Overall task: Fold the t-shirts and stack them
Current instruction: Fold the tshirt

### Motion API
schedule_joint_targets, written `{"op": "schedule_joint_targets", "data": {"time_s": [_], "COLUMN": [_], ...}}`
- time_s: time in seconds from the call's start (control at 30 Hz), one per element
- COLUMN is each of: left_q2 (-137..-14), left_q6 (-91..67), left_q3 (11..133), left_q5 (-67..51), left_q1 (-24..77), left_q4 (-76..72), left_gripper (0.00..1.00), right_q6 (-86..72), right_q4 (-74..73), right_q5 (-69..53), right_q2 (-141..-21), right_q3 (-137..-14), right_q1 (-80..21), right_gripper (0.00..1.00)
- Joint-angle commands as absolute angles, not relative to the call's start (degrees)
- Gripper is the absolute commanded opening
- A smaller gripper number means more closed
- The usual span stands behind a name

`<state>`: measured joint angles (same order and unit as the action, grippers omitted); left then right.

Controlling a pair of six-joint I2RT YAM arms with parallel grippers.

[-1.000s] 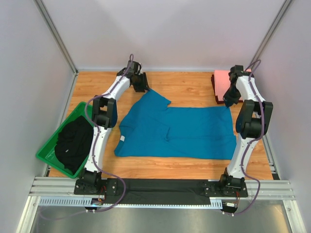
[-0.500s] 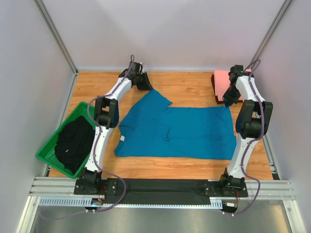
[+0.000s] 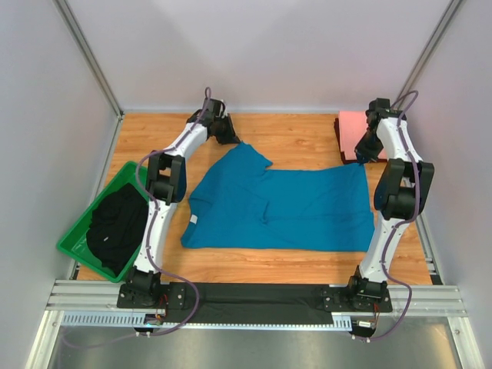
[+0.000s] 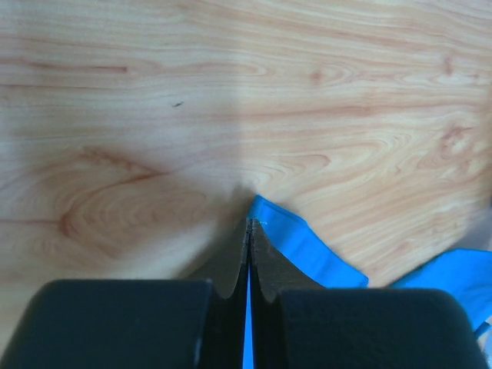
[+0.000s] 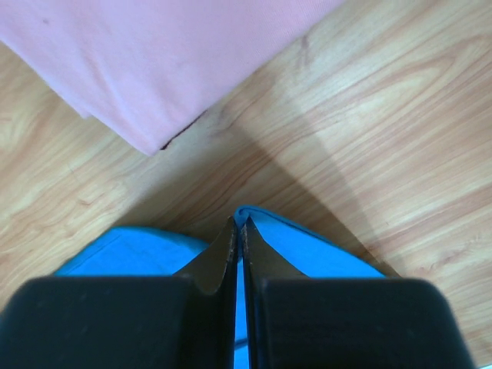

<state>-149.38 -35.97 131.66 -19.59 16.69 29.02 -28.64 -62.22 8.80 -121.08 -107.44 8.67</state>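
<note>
The teal-blue t-shirt (image 3: pixel 280 206) lies spread flat on the wooden table, neck label toward the left. At its far-left sleeve tip, my left gripper (image 3: pixel 231 140) is shut on the cloth; the left wrist view shows the blue sleeve edge (image 4: pixel 296 242) pinched between the closed fingers (image 4: pixel 247 224). My right gripper (image 3: pixel 361 160) is shut on the shirt's far-right corner, and blue cloth (image 5: pixel 315 246) bulges out at its fingertips (image 5: pixel 238 223). The salmon-pink t-shirt (image 3: pixel 354 132) lies folded at the back right, just beyond the right gripper, also showing as pink cloth (image 5: pixel 169 54).
A green tray (image 3: pixel 81 231) holding dark clothing (image 3: pixel 115 227) sits at the left edge of the table. Grey walls and metal posts enclose the table on three sides. The arms' base rail (image 3: pixel 254 296) runs along the near edge.
My left gripper has closed on the sleeve tip; it was open a second ago. The right gripper stayed shut on its corner and shifted slightly toward the back.
</note>
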Motion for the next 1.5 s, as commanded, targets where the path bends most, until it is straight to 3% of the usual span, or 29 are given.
{"op": "schedule_joint_targets", "data": {"time_s": [0.0, 1.17, 1.47], "left_q2": [-140.5, -110.6, -101.3], "left_q6": [-36.0, -21.5, -21.3], "left_q3": [131.5, 104.9, 90.7], "left_q5": [-19.2, -10.8, -10.4], "left_q1": [16.5, 14.2, 14.2], "left_q4": [28.1, 33.1, 30.8], "left_gripper": [0.0, 0.0, 0.0], "right_q6": [-28.7, -22.0, -23.0], "right_q4": [-61.5, -57.7, -56.3], "right_q5": [7.3, 7.8, 9.6], "right_q2": [-118.7, -107.7, -103.8], "right_q3": [-110.0, -94.0, -84.9], "right_q1": [9.2, 14.7, 14.8], "right_gripper": [0.0, 0.0, 0.0]}}
